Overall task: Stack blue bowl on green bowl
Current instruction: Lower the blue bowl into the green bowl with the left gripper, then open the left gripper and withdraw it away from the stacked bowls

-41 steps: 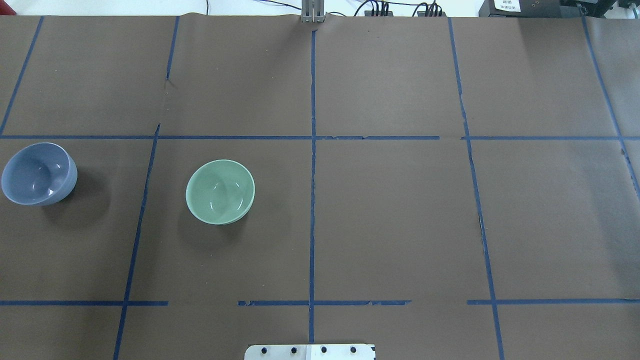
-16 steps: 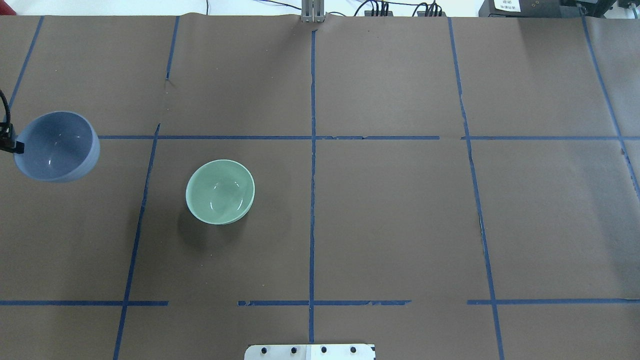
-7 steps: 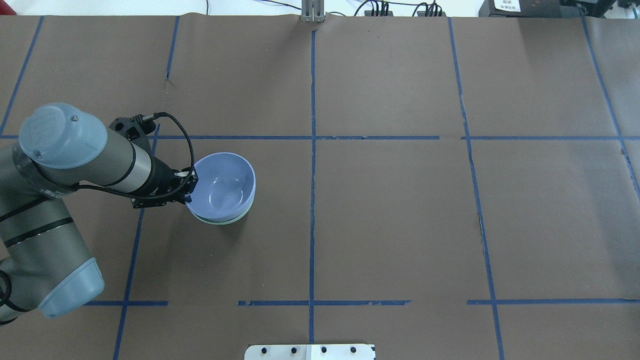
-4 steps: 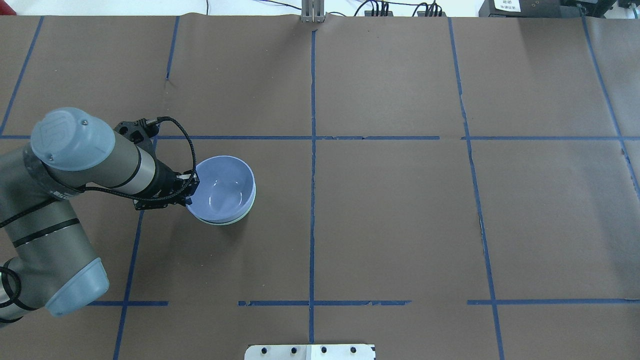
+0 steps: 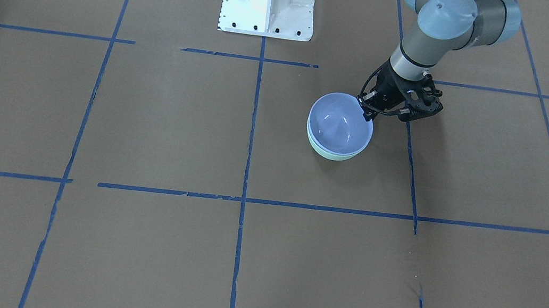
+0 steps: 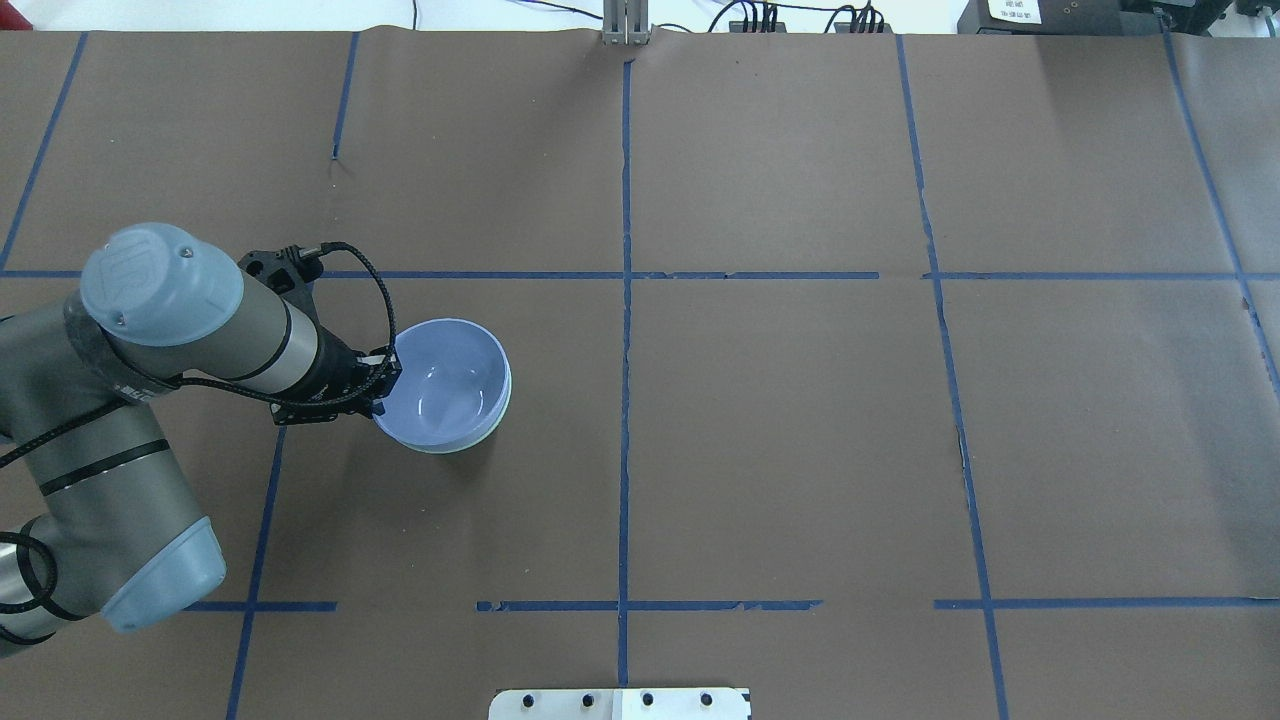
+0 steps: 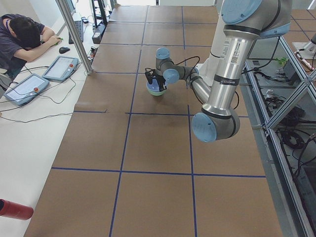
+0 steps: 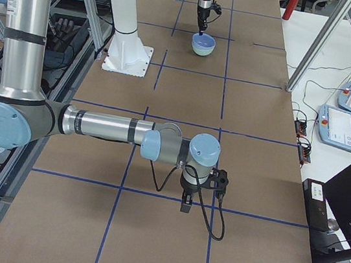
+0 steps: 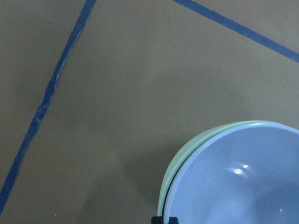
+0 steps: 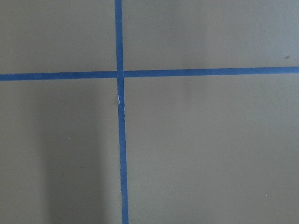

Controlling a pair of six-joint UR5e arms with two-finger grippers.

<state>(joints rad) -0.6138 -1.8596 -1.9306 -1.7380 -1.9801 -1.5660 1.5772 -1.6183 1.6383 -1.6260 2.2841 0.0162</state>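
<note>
Since 5.8 s ago the blue bowl [image 6: 445,378] has left its spot at the table's left edge and now sits nested inside the green bowl [image 5: 336,156], which has not shifted. The left arm [image 6: 150,400], then out of the overhead view, now reaches in from that side.

Brown paper covers the table [image 6: 800,450], and blue tape lines [image 6: 625,400] mark it into a grid. The 2 bowls stand in the cell just left of the centre line. Black cables [image 6: 760,18] lie beyond the far edge. The left side view shows a white bench with 2 grey pendants [image 7: 60,67] and a person [image 7: 22,42] bent over it.

Only a thin crescent of the green bowl's rim shows past the blue one. The left gripper [image 6: 385,388] is clamped on the blue bowl's rim at the side nearest its arm. In the wrist view 2 black fingertips show, at the bottom edge against that rim. The right gripper [image 8: 186,204] appears only in the right side view, pointing down near a tape line, well apart from the bowls. Whether its fingers are apart or together I cannot tell. The white pedestal [image 5: 268,0] stands near the table's edge on the robot's side.
</note>
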